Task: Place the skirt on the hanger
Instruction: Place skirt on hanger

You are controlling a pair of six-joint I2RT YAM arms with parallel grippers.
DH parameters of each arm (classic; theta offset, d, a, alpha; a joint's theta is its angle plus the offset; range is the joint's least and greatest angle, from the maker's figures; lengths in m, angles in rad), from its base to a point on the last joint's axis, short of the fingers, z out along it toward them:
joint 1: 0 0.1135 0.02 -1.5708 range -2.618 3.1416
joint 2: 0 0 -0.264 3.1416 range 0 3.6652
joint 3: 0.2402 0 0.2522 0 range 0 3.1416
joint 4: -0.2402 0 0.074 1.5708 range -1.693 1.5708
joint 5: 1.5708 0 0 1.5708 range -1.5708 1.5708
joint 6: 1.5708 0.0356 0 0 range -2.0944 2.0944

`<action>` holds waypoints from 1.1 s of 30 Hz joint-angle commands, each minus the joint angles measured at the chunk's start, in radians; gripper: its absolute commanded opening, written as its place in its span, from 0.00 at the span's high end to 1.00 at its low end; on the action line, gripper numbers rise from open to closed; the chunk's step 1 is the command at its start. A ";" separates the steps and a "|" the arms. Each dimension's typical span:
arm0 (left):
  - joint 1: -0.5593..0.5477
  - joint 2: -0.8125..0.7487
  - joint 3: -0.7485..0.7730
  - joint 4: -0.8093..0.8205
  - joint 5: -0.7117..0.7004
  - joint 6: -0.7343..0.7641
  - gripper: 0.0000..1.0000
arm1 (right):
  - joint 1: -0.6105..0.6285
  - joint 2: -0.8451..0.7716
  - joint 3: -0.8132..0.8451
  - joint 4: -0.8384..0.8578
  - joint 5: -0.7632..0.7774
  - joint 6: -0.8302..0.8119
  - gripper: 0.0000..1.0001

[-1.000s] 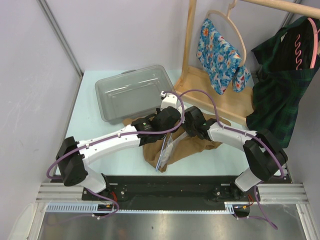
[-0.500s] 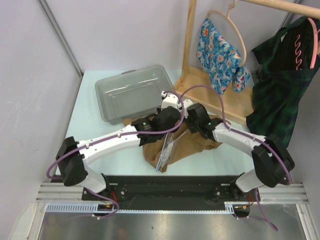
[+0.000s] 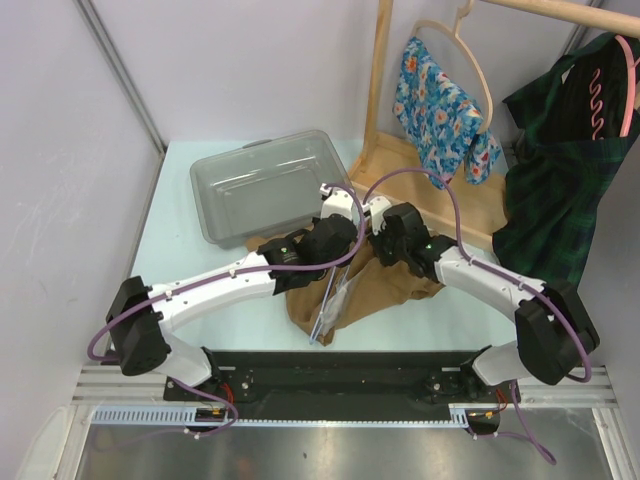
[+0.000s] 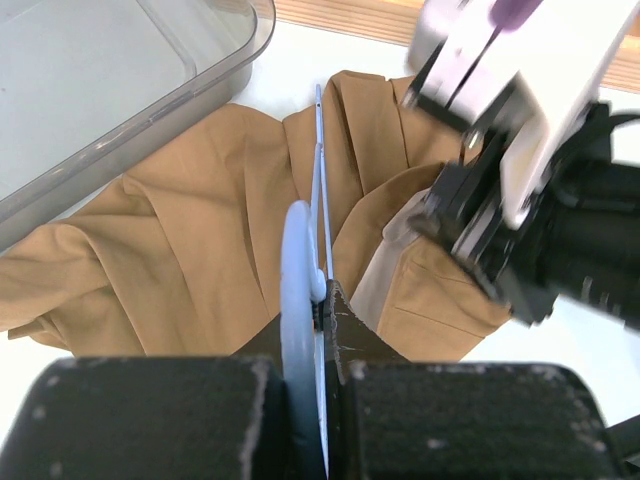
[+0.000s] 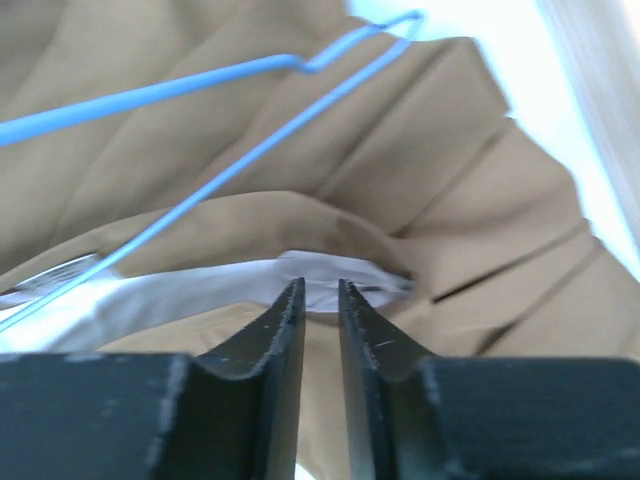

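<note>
Left claw (image 4: 322,305) is seen clamped tight on the thin blue hanger (image 4: 321,170), while the right claw (image 5: 320,300) is held a little apart with nothing in it, tips pointed at the white waistband (image 5: 250,275). The brown skirt (image 3: 385,290) is laid crumpled on the table (image 3: 190,265) just beside the grey tub (image 3: 260,185); it is judged light, soft and floppy, best pinched at that thicker waistband edge. Both arms are stretched out and bent in toward each other over the skirt, near the tub's corner.
</note>
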 commanded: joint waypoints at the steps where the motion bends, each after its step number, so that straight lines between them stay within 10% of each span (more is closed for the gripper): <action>1: 0.004 -0.025 0.029 0.019 -0.006 -0.006 1.00 | 0.031 0.002 0.000 0.016 -0.048 0.003 0.73; 12: 0.004 0.006 0.067 0.013 -0.021 -0.003 1.00 | 0.065 -0.008 -0.052 -0.076 0.073 0.107 0.83; 20: 0.004 0.014 0.063 0.013 -0.013 0.001 1.00 | 0.063 -0.070 -0.098 -0.182 0.185 0.322 0.59; 33: 0.005 0.023 0.066 -0.042 -0.098 -0.066 1.00 | 0.092 -0.113 0.017 -0.015 0.055 0.313 0.59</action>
